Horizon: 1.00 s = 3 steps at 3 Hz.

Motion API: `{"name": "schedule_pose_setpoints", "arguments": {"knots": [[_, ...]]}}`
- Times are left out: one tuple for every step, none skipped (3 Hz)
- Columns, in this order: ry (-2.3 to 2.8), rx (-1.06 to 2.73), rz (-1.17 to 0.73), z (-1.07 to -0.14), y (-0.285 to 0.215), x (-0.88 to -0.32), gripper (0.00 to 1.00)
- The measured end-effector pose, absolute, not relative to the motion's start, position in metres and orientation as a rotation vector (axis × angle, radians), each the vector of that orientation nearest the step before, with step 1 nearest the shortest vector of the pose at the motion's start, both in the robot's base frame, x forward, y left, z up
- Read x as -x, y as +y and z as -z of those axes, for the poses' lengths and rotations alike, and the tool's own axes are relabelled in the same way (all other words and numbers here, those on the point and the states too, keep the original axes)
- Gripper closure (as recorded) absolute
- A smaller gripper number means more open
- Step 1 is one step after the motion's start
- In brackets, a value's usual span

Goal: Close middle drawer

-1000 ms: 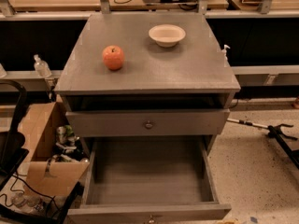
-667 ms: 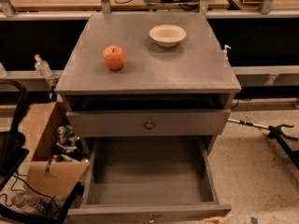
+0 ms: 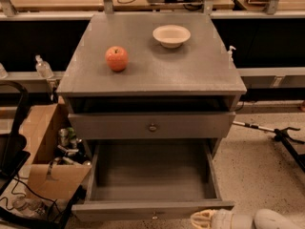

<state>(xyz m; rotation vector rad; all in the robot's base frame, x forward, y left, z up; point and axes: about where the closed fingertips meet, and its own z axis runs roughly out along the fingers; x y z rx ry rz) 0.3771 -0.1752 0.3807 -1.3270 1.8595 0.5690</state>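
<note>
Your gripper [image 3: 204, 218] is sitting at the very bottom edge of the view, with its pale arm trailing off to its right. You are not getting an angle that shows how far it is open, but there is nothing showing in it.

The middle drawer [image 3: 150, 175] is lying directly beyond the gripper and spreading off to its left. It is standing pulled far out of the cabinet. Its low front board is running crosswise, left to right, just past the gripper. The gripper is facing the right-hand part of that board, not its middle. Whether the two are touching I cannot tell.

The slide direction is running straight away from the gripper, toward the cabinet. You are working with one arm only, so the push has to come from here. In my judgement an off-centre push is risking a skewed, binding drawer, so shifting left toward the small round knob [image 3: 153, 217] looks sensible.

The drawer itself is showing as a wide, shallow grey wooden box. Nothing is showing inside it, and its side walls are running back under the cabinet.

Farther off, the uppermost drawer [image 3: 152, 125] is sitting nearly flush, with a dark gap above its taller front. Beyond that, on the cabinet top [image 3: 200, 75], an apple [image 3: 116, 58] is resting far to the gripper's left. A white bowl [image 3: 171, 35] is sitting farther back again.
</note>
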Motion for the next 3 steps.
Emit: {"name": "schedule_pose_setpoints", "arguments": {"knots": [[1.857, 1.329, -0.563, -0.382, -0.175, -0.385, 1.00], [1.844, 1.336, -0.539, -0.385, -0.172, -0.414, 1.00], [1.844, 1.336, -0.536, -0.386, -0.171, -0.422, 1.00]]}}
